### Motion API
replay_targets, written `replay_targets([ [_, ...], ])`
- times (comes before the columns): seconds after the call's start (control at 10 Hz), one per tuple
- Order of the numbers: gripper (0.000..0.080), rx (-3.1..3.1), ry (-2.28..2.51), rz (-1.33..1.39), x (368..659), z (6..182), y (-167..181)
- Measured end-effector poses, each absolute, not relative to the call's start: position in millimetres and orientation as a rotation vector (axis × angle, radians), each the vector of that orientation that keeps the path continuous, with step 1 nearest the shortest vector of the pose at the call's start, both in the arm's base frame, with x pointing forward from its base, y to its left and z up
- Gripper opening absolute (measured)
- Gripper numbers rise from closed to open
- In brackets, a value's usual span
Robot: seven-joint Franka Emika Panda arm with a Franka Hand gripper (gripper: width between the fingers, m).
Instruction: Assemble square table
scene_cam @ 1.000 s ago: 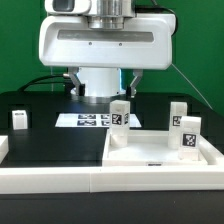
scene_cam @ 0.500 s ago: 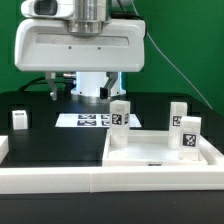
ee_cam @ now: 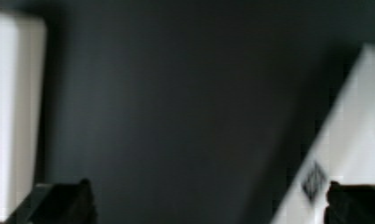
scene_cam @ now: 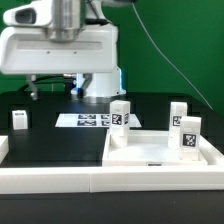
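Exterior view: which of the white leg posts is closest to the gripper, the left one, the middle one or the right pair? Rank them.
1. left leg post, alone on the exterior view's left, nearest the open gripper.
2. middle leg post, beside the marker board.
3. right pair of leg posts, on the exterior view's right; those two are too close to rank.

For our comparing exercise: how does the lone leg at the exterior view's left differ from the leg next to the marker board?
The lone leg stands by itself on the black table, while the second leg stands beside the marker board, at a corner of the tray top. The lone leg looks shorter in the picture and the second leg looks taller. Both are white and upright.
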State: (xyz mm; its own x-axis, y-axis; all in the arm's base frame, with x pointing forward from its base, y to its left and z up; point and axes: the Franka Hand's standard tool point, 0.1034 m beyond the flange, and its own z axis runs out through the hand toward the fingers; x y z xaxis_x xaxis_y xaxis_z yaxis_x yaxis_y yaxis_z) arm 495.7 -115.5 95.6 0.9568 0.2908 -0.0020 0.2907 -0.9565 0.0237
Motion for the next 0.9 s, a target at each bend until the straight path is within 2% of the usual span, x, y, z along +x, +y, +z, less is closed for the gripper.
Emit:
replay_targets([
  [0.1,0.0649,3.076,0.484,0.002,483,91.3,-125],
  [0.6,0.0649,3.083,0.506,-0.027,456,83.6,-126],
  [0.8,0.0649,3.053,0.667,-0.072,425,70.0,-143],
  [0.9,0.0649,3.051,0.691,-0.085,419,67.4,-146],
])
